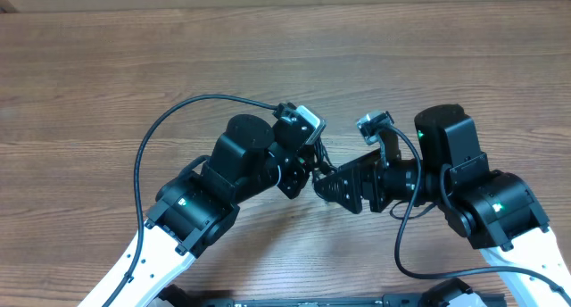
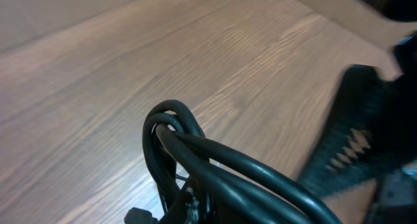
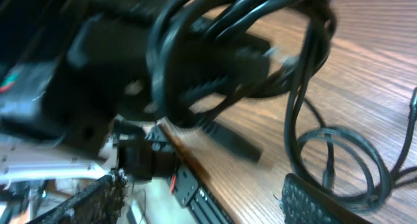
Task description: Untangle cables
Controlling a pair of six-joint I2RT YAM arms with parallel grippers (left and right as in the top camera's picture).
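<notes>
Cables (image 2: 172, 129) are far from sorted. In the left wrist view several black strands run together through one tight bend, raised off the tabletop (image 2: 98, 87) right at the left gripper (image 1: 302, 169). The strands climb out of the bottom edge of that view, where the gripper's own parts are dark and cut off. The bundle looks carried, but I cannot tell whether the left gripper is clenched on it or merely under it.

The right gripper (image 1: 337, 184) faces the left gripper from just beside it. In the right wrist view its textured fingers (image 3: 306, 198) sit at opposite lower corners, spread wide with no cord between them, so it reads as released. The same knot hangs blurred in the upper part of that view. Further loops (image 3: 339, 159) of cord hang in the air below and off to one side of the left gripper. From overhead, both arms cover nearly all of this, and only a few thin strands show in the gap next to the left gripper.

My judgement is that the task is at an early stage. No cord lies separated on its own and no plug end is clearly free. What remains is picking one strand out of the bunch, drawing it clear, and repeating this for each of the others.
</notes>
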